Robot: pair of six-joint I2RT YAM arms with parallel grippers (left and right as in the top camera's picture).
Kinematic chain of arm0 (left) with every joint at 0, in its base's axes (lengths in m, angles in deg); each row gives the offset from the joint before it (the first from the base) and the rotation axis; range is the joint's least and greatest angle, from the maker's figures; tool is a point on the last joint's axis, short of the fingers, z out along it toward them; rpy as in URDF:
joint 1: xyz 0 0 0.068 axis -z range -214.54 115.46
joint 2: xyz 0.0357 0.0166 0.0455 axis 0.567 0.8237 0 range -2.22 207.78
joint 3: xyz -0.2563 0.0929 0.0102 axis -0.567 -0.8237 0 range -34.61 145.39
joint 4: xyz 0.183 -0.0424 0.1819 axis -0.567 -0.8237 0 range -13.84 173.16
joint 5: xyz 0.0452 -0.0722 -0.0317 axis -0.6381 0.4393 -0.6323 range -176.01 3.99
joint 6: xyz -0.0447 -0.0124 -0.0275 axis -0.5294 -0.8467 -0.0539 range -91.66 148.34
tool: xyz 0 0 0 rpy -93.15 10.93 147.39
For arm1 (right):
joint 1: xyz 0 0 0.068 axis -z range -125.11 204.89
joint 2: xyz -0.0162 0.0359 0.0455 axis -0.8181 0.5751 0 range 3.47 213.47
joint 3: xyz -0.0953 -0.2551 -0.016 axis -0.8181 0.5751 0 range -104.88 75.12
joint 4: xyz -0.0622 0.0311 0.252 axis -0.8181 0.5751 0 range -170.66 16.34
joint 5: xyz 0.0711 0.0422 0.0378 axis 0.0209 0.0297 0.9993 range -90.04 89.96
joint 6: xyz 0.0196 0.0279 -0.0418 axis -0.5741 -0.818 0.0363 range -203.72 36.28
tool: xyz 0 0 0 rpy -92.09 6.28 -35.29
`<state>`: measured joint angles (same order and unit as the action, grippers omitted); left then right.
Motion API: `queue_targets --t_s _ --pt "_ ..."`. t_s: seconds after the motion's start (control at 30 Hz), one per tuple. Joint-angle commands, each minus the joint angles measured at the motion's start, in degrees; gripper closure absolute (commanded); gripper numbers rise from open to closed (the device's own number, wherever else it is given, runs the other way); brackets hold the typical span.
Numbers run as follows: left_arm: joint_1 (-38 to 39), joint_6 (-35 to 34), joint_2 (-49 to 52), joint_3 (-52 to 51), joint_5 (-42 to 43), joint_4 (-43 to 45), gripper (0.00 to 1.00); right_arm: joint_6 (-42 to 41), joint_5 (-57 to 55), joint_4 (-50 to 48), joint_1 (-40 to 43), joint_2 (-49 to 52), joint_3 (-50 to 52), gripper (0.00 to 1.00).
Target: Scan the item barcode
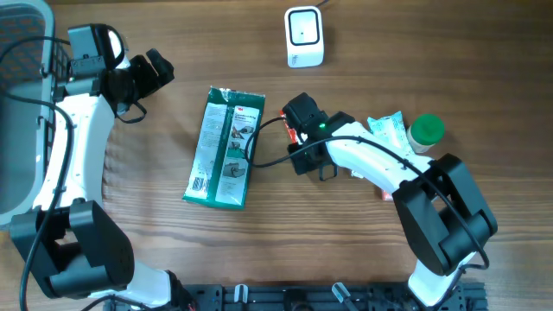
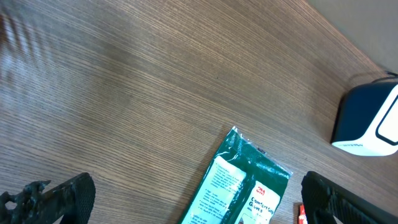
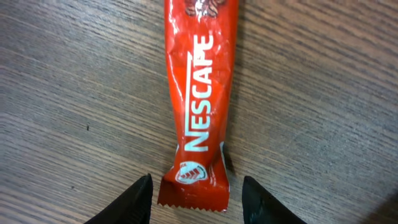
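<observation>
Right gripper: jaws released, fingers parted with one tip on each side of the Nescafé sachet. A strip of bare wood shows between each fingertip and the sachet's long edges, so there is no contact. The sachet lies flat on the table, logo side up. Its serrated end sits between the tips and its body runs straight ahead of the gripper. No barcode is visible on this face.

Green 3M packet: flat, just beside the right gripper on its far side from the arm. Its long edge is close to the gripper body, so there is little room on that side.

Barcode scanner: upright, beyond the right gripper toward the table's far edge. Open wood lies between the two.

Behind the right gripper, along its arm, are a white packet and a green-capped bottle. They are close together and crowd that side.

Left gripper: jaws spread wide, holding nothing, raised over bare wood. The green packet's crimped top edge lies just ahead of it, and the scanner is farther ahead to one side. The wood below this gripper is open, but a basket stands behind it.
</observation>
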<state>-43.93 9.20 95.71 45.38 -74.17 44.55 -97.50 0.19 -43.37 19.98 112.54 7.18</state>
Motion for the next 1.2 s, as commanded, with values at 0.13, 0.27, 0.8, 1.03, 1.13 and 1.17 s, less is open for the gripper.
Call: queue_targets --t_s 0.13,0.27,0.8,1.03,1.13,1.17 --pt "-0.11 0.70 0.33 -0.20 4.96 -0.96 0.00 1.90 0.94 -2.05 0.07 1.20 0.20 0.52" --pt "0.79 0.72 0.50 -0.33 11.08 -5.73 0.00 1.79 0.94 -3.82 0.09 1.20 0.20 0.52" --pt "14.93 -2.32 4.87 -4.02 10.84 -4.07 0.00 2.93 0.96 -5.77 0.09 1.36 1.27 0.69" --pt "18.71 -3.56 6.23 -4.02 10.60 -3.17 0.00 2.89 0.98 -5.92 0.09 1.36 1.33 0.73" --pt "19.54 -4.48 7.10 -4.02 10.60 -2.99 0.00 2.91 0.96 -6.01 0.09 1.36 1.46 0.73" --pt "19.80 -4.48 7.19 -4.02 10.62 -2.95 0.00 2.89 0.98 -6.71 0.07 1.36 2.01 0.73"
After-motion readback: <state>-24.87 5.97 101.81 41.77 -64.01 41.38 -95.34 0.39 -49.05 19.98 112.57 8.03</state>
